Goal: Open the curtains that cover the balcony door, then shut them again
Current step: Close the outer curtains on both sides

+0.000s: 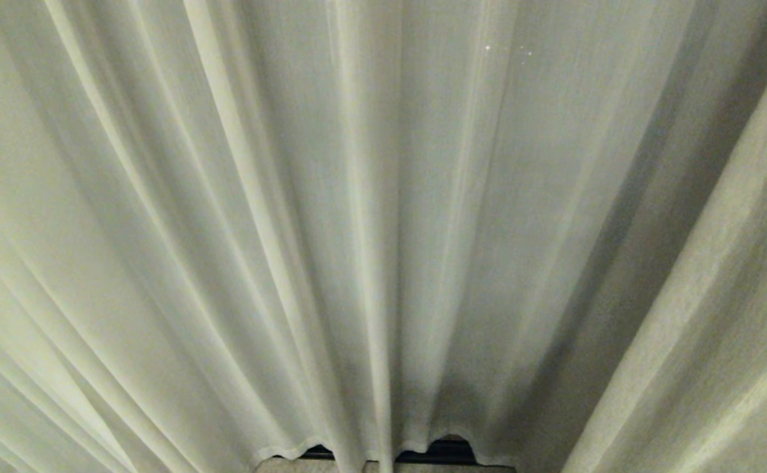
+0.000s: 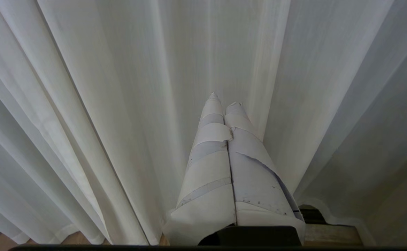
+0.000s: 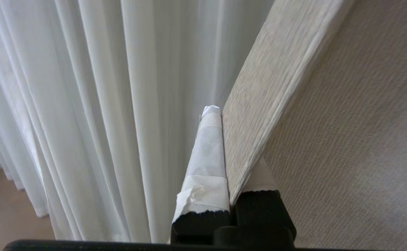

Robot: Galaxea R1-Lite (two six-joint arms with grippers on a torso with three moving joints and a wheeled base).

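You've got sheer curtains (image 1: 357, 217) filling the head view edge to edge, folds fanning down toward the bottom centre of the frame. A thicker woven panel (image 1: 718, 315) runs diagonally along the right edge, in front of the sheer layer. At bottom centre, under the scalloped hem, a thin dark strip (image 1: 442, 452) shows, w/ a pale bit of floor (image 1: 318, 466) just below it. You can't make out the balcony door glass; fabric covers it all. Neither arm shows in the head view.

Left wrist view: the left gripper (image 2: 224, 101) has its taped fingers (image 2: 210, 164) pressed together, nothing between them, tips pointing at the sheer folds (image 2: 120, 104) and very near the fabric; contact can't be told. Wood floor (image 2: 74, 238) peeks at the lower left of that frame, below the hem.

Right wrist view: the right gripper (image 3: 221, 115) is clamped on the edge of the thick woven panel (image 3: 280, 87). One taped finger (image 3: 207, 157) lies on the near side of the edge; the other is mostly hidden behind the cloth, only its base showing. The woven panel's broad face (image 3: 356, 132) fills the right half of that frame; the sheer layer (image 3: 120, 104) hangs at left, reaching the tan floor (image 3: 5, 209) at lower left.
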